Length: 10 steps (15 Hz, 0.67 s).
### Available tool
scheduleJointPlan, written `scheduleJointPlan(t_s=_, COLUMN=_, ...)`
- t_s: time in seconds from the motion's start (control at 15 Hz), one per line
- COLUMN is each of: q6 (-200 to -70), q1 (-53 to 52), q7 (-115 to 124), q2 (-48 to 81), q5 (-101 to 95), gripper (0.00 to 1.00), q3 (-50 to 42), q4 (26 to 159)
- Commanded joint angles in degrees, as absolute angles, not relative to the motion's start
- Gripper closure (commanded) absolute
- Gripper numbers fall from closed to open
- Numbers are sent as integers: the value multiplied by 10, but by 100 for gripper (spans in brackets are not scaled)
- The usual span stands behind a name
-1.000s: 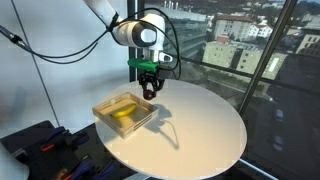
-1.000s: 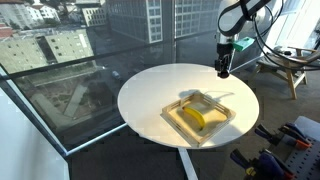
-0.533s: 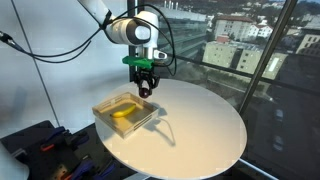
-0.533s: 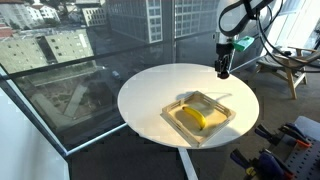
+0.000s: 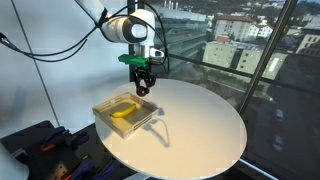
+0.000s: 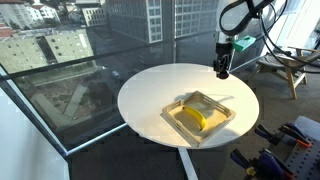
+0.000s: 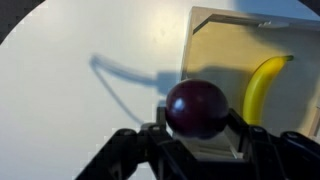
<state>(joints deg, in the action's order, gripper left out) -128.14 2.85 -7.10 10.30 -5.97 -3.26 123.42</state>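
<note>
Wrist view, left to right:
- Left of the gripper (image 7: 197,128): bare white table (image 7: 70,90), with the arm's thin shadow (image 7: 112,78) across it.
- Centre: the jaws are pressed onto a dark red plum (image 7: 196,106), a finger on each flank. The fruit sits high between the pads and is lifted off the table.
- Right of and beyond the fingers: a wooden tray (image 7: 225,50) with a banana (image 7: 262,85) lying along its far side. The plum hangs roughly over the tray's near wall.

Judged step: carrying the held plum in the air beside the tray.
- A round, smooth fruit can roll out of a two-point pinch, so the squeeze should be steady and not crushing.
- The wrist is best kept plumb and moved slowly, with no jerks.
- The fingertips need height over the tray wall.
- The free floor on the gripper's side of the banana is the safe zone.

Pose, in both exterior views: the arm reaches in from above with its forearm bent over. The gripper (image 5: 143,88) (image 6: 221,72) points straight down, well above the tabletop. The tray (image 5: 99,107) (image 6: 191,133) lies below it and off to one side.
</note>
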Motion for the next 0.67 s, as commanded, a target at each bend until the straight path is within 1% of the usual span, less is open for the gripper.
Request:
scheduleJointPlan(t_s=0.0, q6=-1278, q1=23, q7=-8, q2=94, q5=-61, gripper=65, q3=-33, q4=1241)
scheduleJointPlan(t_s=0.6, q6=-1266, q1=16, q7=90, q2=95, q5=-53, gripper=65, q3=-33, q4=1238)
